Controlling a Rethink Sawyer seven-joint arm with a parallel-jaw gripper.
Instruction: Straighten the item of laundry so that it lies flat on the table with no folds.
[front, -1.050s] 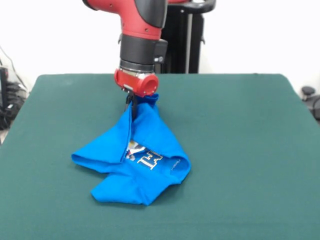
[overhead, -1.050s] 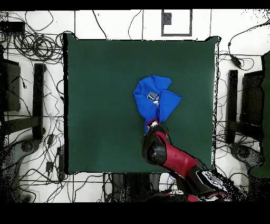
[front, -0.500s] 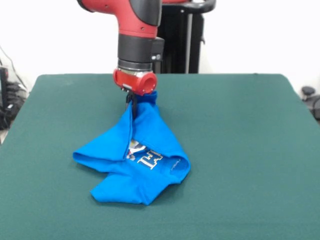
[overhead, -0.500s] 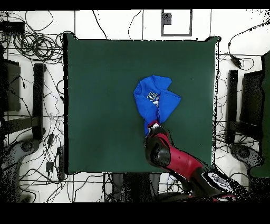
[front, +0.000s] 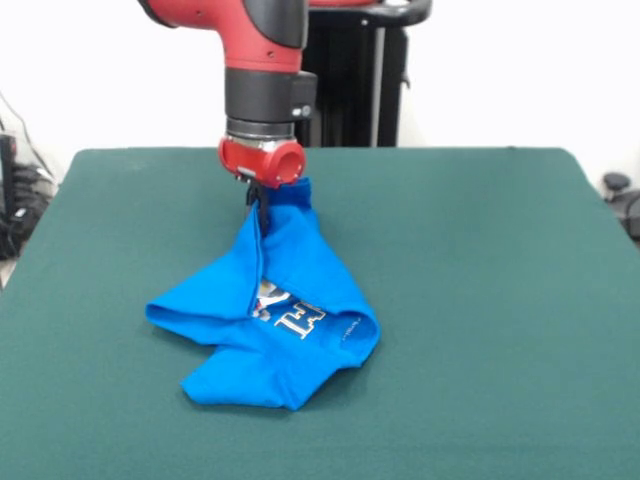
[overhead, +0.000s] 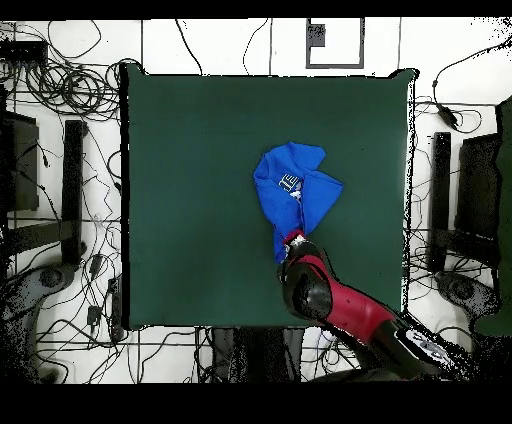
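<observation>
The item of laundry (front: 285, 310), a bright blue T-shirt with a bit of white lettering showing, lies crumpled and folded over near the middle of the green table (front: 480, 260). One corner of it is pulled up into a peak. My gripper (front: 259, 203) is shut on that corner, holding it above the table while the rest of the shirt rests on the felt. From above, the item of laundry (overhead: 295, 190) stretches toward the arm, and the gripper (overhead: 291, 241) is mostly hidden under the red wrist.
Cables (overhead: 60, 90) and dark stands (overhead: 72, 190) lie on the floor around the table (overhead: 180, 150). A black pedestal column (front: 365, 70) stands behind the far edge.
The gripper has shifted slightly left in the front view, drawing the held corner of the shirt back. The rest of the shirt has barely moved.
</observation>
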